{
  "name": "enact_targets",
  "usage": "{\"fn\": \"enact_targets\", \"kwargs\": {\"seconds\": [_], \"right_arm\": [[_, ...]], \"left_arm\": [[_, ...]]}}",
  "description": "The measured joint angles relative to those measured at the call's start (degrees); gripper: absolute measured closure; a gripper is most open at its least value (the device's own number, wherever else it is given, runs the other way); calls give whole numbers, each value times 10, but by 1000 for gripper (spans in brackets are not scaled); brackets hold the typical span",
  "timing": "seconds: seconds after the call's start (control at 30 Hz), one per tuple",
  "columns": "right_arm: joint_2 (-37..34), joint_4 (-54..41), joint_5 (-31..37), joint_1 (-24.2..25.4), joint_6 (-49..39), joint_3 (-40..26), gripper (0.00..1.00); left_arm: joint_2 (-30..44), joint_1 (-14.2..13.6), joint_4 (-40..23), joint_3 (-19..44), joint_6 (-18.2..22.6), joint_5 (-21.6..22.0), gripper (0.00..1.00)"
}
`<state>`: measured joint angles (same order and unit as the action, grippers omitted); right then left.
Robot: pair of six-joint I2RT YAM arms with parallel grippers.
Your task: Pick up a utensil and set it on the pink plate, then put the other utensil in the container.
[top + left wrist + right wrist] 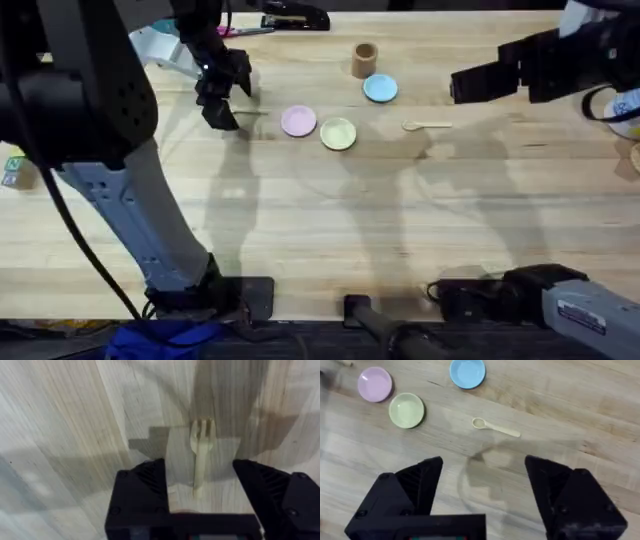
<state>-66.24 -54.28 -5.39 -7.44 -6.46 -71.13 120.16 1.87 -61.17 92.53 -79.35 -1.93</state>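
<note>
Wood-grain desk [400, 230], pale planks, heavily crossed by arm shadows. Left hand [200, 485] is held wide open, fork [202, 450] lying flat between the fingers, ungripped, left of pink plate [298, 121]. Right hand [482, 482] is spread open, empty, raised. Spoon [427, 125] is seen right of yellow-green plate [338, 133]; brown cup [364, 59] behind blue plate [380, 88].

Left gripper [200, 485] spread wide; right gripper [480, 485] likewise.
</note>
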Motion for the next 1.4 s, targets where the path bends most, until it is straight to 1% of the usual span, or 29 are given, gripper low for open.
{"fn": "enact_targets", "kwargs": {"seconds": [0.03,0.1,0.17,0.3,0.67,1.03,1.17,1.3,1.4], "right_arm": [[0,0,0,0,0,0,3],[0,0,0,0,0,0,4],[0,0,0,0,0,0,4],[0,0,0,0,0,0,4],[0,0,0,0,0,0,3],[0,0,0,0,0,0,3],[0,0,0,0,0,0,4],[0,0,0,0,0,0,3],[0,0,0,0,0,0,3]], "left_arm": [[0,0,-1,0,1,0,156],[0,0,-2,0,0,0,198],[0,0,-1,0,1,0,289],[0,0,-1,0,1,0,442],[0,0,1,1,1,-2,939],[0,0,1,2,1,-2,960],[0,0,0,2,8,-2,959],[0,0,-1,3,30,1,959],[0,0,-1,4,58,3,959]]}}
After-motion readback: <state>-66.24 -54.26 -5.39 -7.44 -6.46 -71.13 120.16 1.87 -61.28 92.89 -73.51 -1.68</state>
